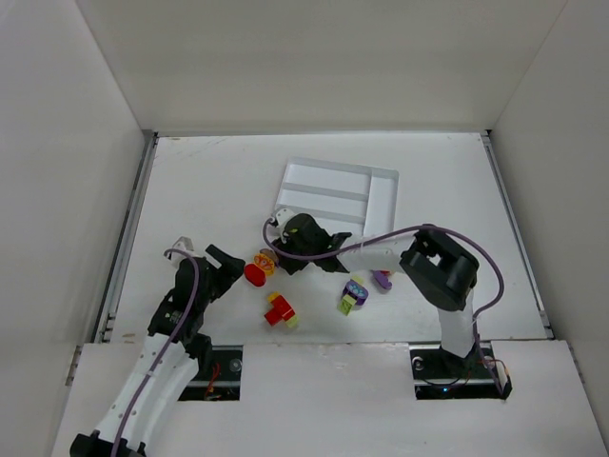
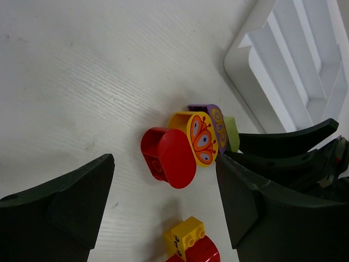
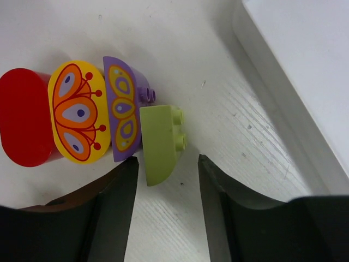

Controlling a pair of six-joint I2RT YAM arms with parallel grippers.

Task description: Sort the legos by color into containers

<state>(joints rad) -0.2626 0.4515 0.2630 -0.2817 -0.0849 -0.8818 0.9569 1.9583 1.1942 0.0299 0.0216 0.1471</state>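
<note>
Left arm (image 1: pixel 176 324): rises from the near-left base, angled up and right, wrist low over the table (image 1: pixel 209 181).
Left gripper (image 2: pixel 163 159): jaws spread, pinching nothing; the legos lie just ahead of the gap.
Right arm (image 1: pixel 442 276): elbow raised at right, forearm stretched leftward past the tray (image 1: pixel 385 190).
Right gripper (image 3: pixel 165 164): jaws apart, straddling the near end of the lime green brick (image 3: pixel 161 134); a gap shows on one side, no pinch.
Location: four legos in a touching row on the table, near the tray's near-left corner, between both grippers.
Order: red brick (image 3: pixel 24 125), yellow-orange butterfly brick (image 3: pixel 79 112), purple brick (image 3: pixel 125 109), then lime green, nearest the tray.
Long axis: each piece lies crosswise to the row, pointing at the right gripper.
Studs: purple and lime green studs face the tray.
</note>
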